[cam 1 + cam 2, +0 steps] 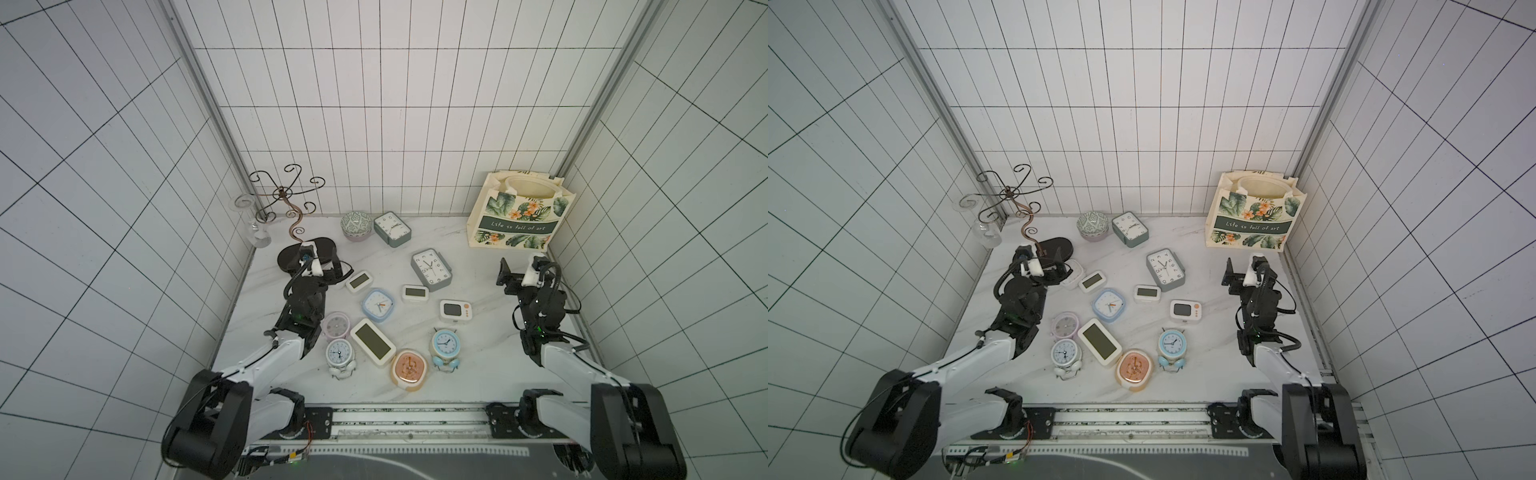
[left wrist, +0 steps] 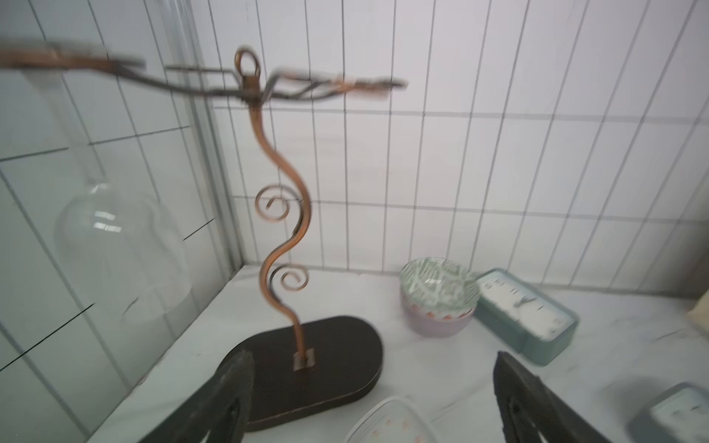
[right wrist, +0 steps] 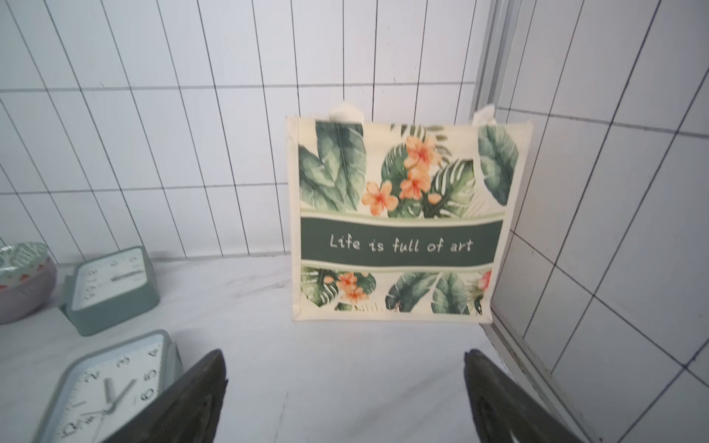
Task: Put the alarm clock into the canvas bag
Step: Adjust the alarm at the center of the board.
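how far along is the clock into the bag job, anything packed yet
Done: nothing visible. The canvas bag stands upright in the far corner, and no clock shows in its mouth. In hand: nothing; the left gripper and right gripper are both open and empty. Left: everything, picking a clock, perhaps the grey rectangular clock near the right arm, and dropping it in.

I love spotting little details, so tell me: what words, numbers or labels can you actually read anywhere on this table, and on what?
"Life is full of art": dark band on the canvas bag.
"2", "3", "4", "5", "6": dial of the grey rectangular clock, right wrist view.
Green rectangular clock: numerals blurred.
Blue square clock and other small dials: too small to read.
White digital clock: screen dark.
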`<state>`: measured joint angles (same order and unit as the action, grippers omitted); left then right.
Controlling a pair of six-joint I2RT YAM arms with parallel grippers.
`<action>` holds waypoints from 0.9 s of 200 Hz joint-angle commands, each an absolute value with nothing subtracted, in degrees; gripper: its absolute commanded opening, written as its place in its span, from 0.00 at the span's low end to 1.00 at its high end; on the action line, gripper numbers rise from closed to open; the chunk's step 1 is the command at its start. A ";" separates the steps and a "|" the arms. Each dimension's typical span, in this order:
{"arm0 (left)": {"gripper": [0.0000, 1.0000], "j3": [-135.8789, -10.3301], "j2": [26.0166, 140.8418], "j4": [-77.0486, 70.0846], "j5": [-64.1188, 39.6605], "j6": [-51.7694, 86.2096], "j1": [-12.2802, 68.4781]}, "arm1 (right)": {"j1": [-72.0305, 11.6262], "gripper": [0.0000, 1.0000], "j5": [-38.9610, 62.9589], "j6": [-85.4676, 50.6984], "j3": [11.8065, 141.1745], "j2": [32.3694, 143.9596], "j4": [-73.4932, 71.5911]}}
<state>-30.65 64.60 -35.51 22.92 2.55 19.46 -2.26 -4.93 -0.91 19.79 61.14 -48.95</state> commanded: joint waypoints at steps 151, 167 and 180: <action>0.71 -57.30 96.82 -18.20 -29.50 46.26 23.60 | -5.18 0.76 39.28 -8.14 64.43 95.75 2.02; 0.67 -59.10 101.47 -21.01 -30.95 49.42 23.55 | -5.19 0.72 40.47 -8.25 66.87 99.75 2.01; 0.67 -61.13 104.32 -21.00 -31.44 50.95 23.79 | -5.28 0.71 39.45 -8.44 68.55 102.15 1.98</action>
<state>-57.78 99.66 -18.44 -28.38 45.28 23.64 -4.93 36.51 -8.97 61.78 98.83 0.23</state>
